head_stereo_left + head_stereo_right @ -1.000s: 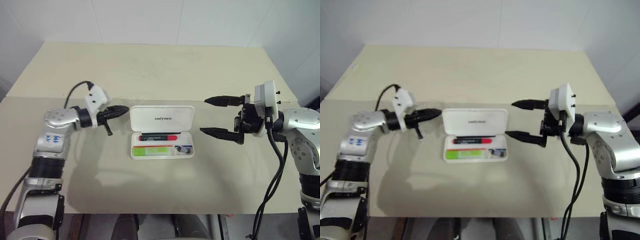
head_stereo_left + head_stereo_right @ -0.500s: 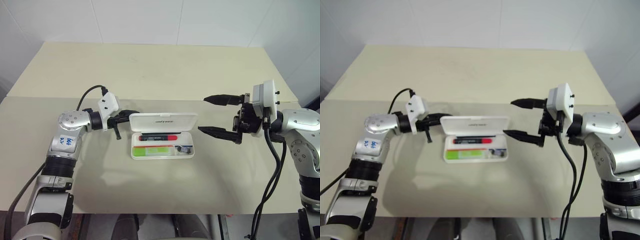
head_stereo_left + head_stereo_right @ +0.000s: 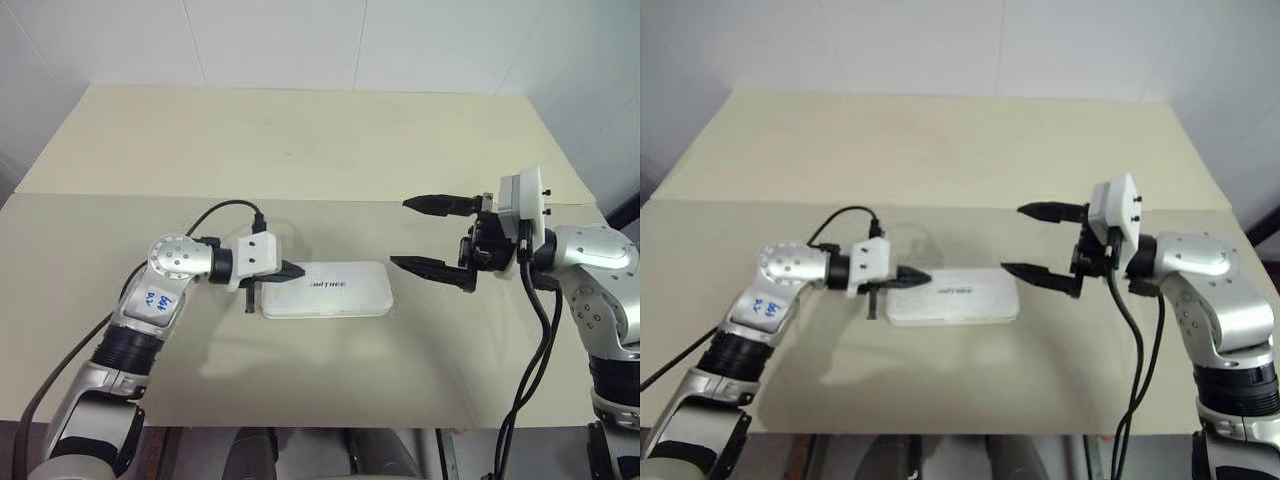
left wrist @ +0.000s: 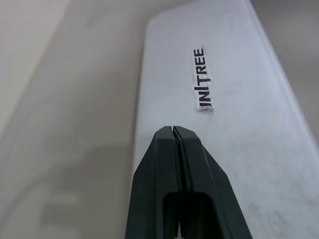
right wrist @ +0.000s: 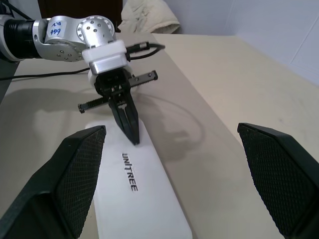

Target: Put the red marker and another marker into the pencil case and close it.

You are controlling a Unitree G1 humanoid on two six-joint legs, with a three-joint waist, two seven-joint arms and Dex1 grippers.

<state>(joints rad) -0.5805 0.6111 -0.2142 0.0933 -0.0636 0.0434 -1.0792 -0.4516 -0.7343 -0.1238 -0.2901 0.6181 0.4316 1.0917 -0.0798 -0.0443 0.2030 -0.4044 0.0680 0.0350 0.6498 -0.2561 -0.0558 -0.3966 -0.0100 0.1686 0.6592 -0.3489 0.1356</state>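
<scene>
Left wrist view has the left hand [image 4: 174, 130] pinched shut, tip on the case [image 3: 325, 303] lid near its left end, case lying mid-bench [image 3: 300, 150] looking closed, so press straight down to latch, right hand [image 3: 430, 236] spread wide nearby.

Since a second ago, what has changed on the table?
The left gripper, fingers shut, swung in toward the pencil case and pushed its lid down. The lid stood upright, with the markers showing inside; now it lies flat and closed, hiding them. The gripper's tip sits over the case's left end. The right gripper stayed open beside the case, and the case kept its place.
</scene>
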